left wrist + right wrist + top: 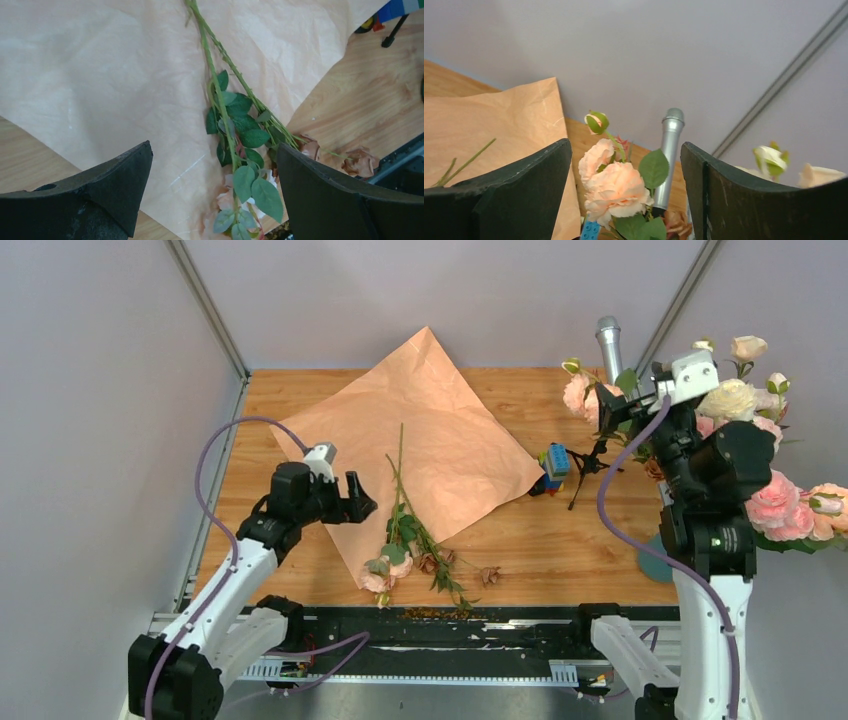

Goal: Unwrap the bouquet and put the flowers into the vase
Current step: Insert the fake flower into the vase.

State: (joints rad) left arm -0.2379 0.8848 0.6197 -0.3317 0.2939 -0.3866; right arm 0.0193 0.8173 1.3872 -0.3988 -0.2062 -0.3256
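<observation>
The left gripper point(360, 502) hangs spread wide and empty just left of the flowers point(405, 530). They lie lengthwise on the flat kraft paper point(440, 420), stems pointing to the far wall, blooms at the paper's near corner. Further right stand a toy block point(554, 462) and a microphone point(608, 340). The raised right gripper point(612, 410) gapes wide, empty, facing large roses point(582, 395). The vase point(650, 560) is mostly hidden behind that arm.

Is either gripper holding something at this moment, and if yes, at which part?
Nothing is held. The left gripper stands open above the flowers on the paper. The right gripper is open too, with peach-pink roses in the gap, not gripped.
</observation>
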